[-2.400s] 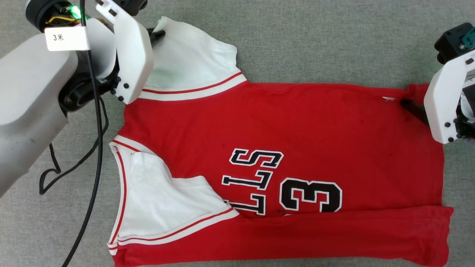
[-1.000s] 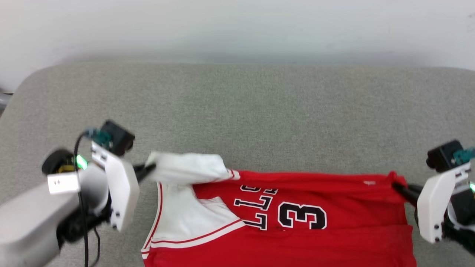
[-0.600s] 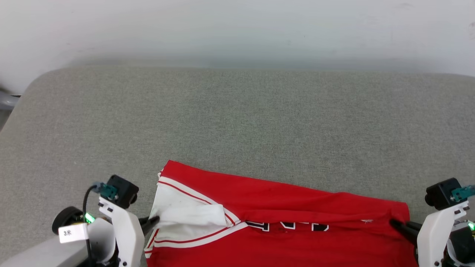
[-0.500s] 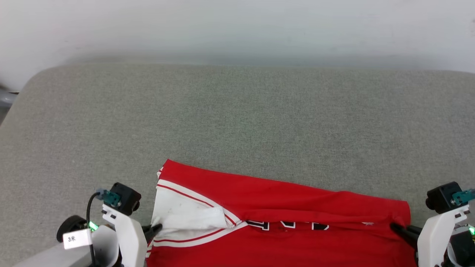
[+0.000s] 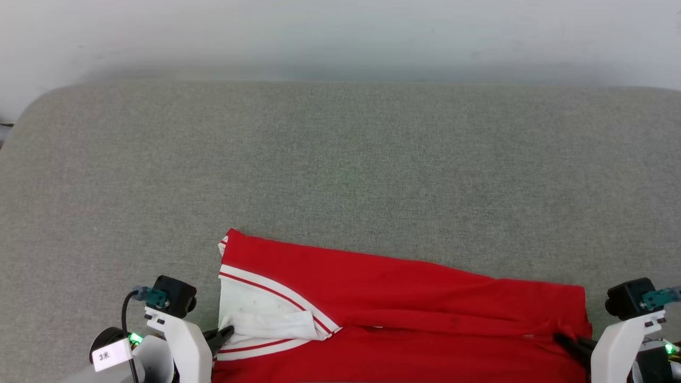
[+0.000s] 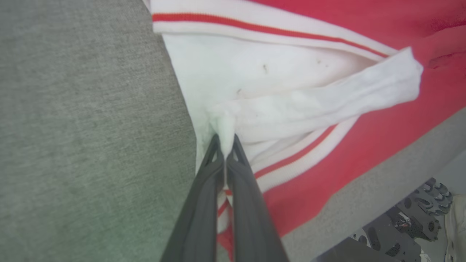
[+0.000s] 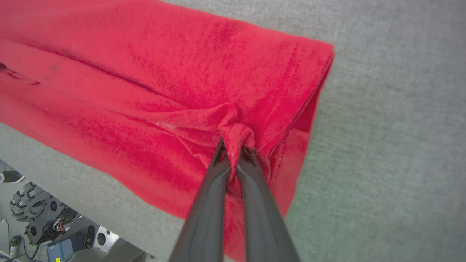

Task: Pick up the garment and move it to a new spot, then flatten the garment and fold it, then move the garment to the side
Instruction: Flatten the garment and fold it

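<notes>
Garment (image 5: 404, 298) lies folded lengthwise along the near edge of the grey padded surface (image 5: 340, 159). Left gripper (image 6: 225, 140) is closed on a bunch of white sleeve cloth. Right gripper (image 7: 233, 145) is closed on a knot of red hem. Both are thin tip pinches. Risk: an uneven pull or release would likely drag the top layer, skew the fold, open the rumpled sleeve tuck, or draw cloth over the near edge.
</notes>
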